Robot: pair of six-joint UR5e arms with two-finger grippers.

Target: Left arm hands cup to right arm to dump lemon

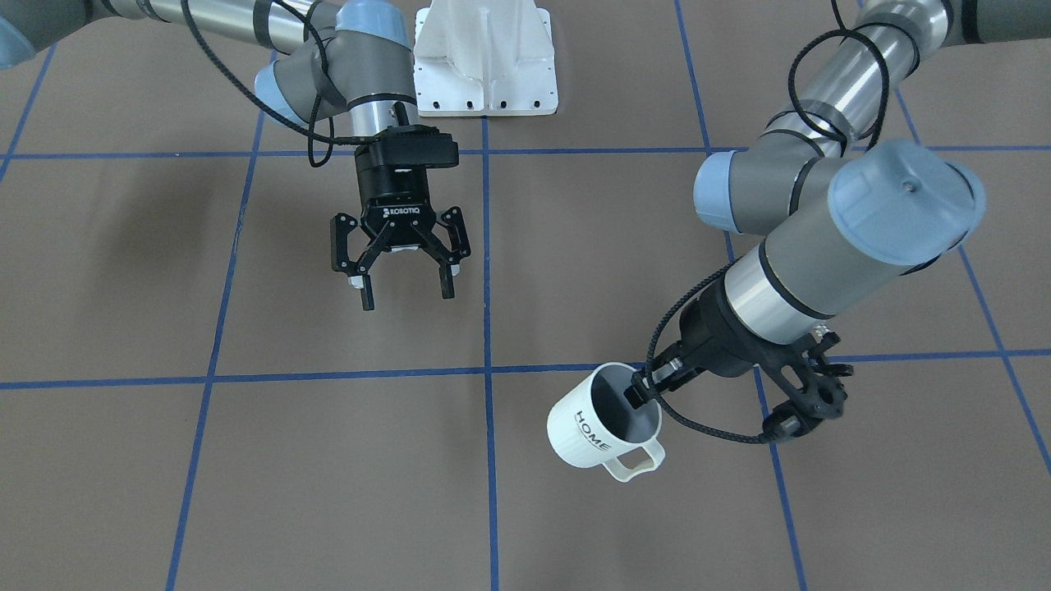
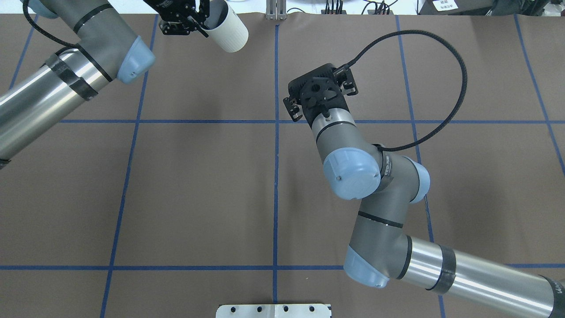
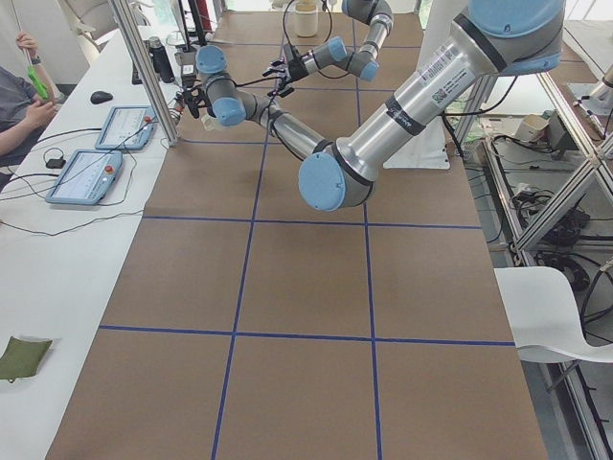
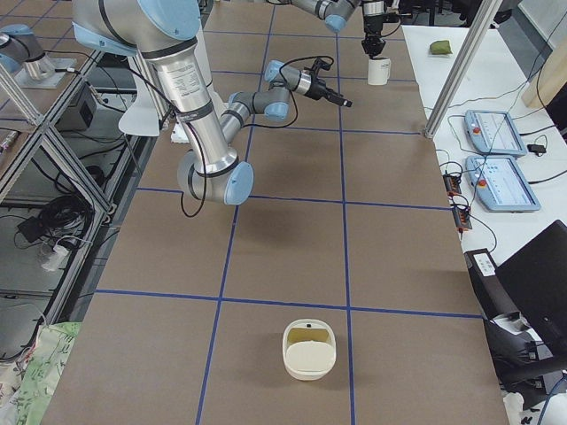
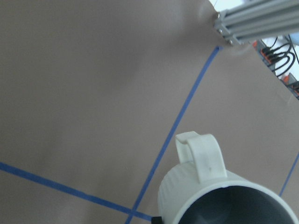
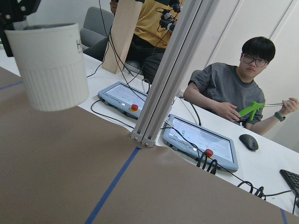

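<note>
The off-white cup point(image 1: 603, 423) with black "HOME" lettering hangs tilted above the table, handle toward the operators' side. My left gripper point(image 1: 644, 386) is shut on its rim, with one finger inside. The cup also shows in the overhead view point(image 2: 227, 31), the left wrist view point(image 5: 219, 196) and the right wrist view point(image 6: 49, 65). The visible part of its inside is plain grey, and no lemon shows there. My right gripper point(image 1: 406, 300) is open and empty. It hovers over the table well apart from the cup and faces it.
A white mounting plate point(image 1: 484, 57) sits at the robot's base. An aluminium post point(image 6: 163, 79) stands at the table's far edge, with teach pendants point(image 6: 201, 140) and seated people beyond. A cream container point(image 4: 310, 350) with a yellowish inside stands near the table's right end.
</note>
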